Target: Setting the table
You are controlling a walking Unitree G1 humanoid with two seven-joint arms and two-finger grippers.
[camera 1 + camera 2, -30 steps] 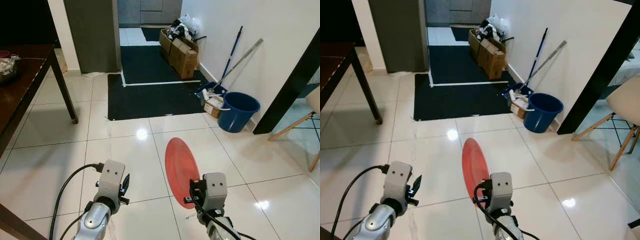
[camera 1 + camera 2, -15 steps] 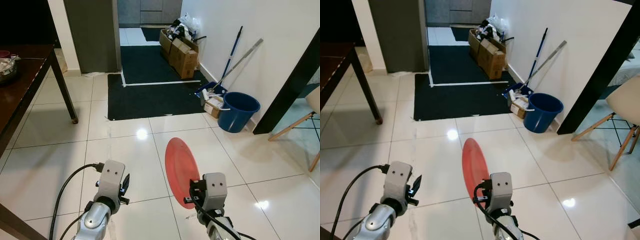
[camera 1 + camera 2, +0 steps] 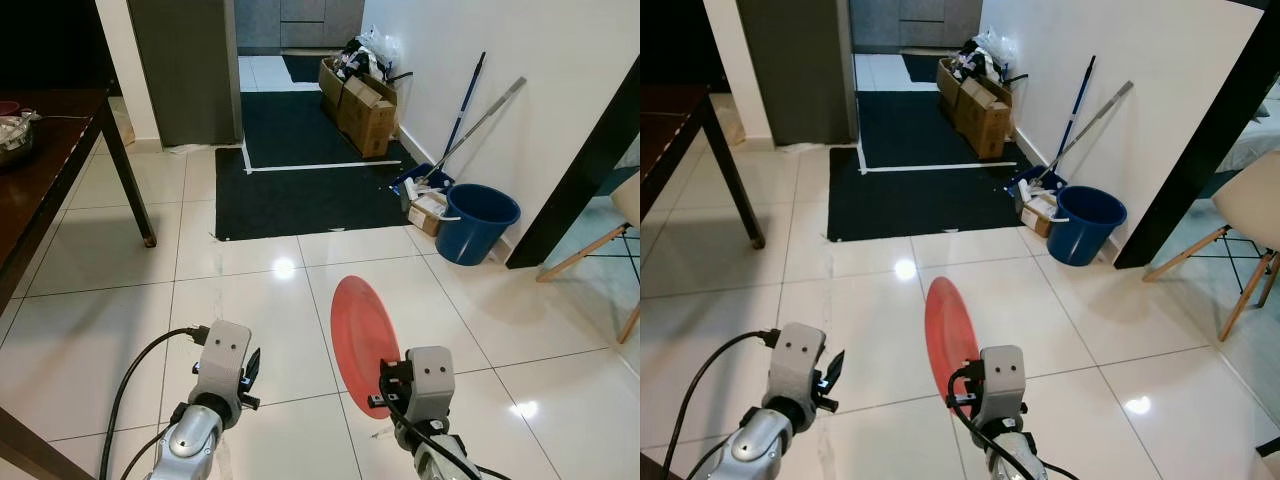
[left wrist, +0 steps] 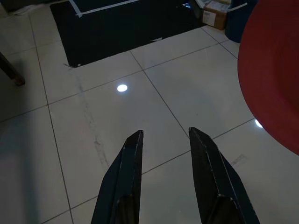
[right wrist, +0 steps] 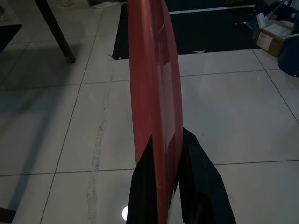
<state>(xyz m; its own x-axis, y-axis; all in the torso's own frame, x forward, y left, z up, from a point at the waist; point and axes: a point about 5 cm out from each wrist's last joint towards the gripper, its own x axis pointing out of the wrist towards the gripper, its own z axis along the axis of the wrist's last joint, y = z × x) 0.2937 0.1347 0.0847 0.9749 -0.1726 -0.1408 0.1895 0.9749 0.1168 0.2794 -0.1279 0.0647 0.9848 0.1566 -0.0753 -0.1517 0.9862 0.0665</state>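
My right gripper [image 5: 163, 196] pinches the red plate [image 3: 364, 328] by its lower rim, holding it upright on edge over the white tiled floor [image 3: 250, 300], this side of the black mat [image 3: 300, 180]. My left gripper [image 4: 166, 154] hovers beside the plate, fingers apart, gripping nothing.

A home, by every sign: glossy white floor tiles [image 3: 120, 330], a dark wooden dining table [image 3: 45, 170] with a metal bowl [image 3: 14, 138] on top, and a pale chair on slanted wooden legs [image 3: 1250, 225] past a black pillar [image 3: 585, 160]. Along the white wall, a blue bucket [image 3: 477, 223], a mop and broom [image 3: 470, 115] leaning, cardboard boxes [image 3: 360, 105] heaped with clutter. Beyond a black mat [image 3: 300, 180], a passage towards grey cabinets [image 3: 300, 20].
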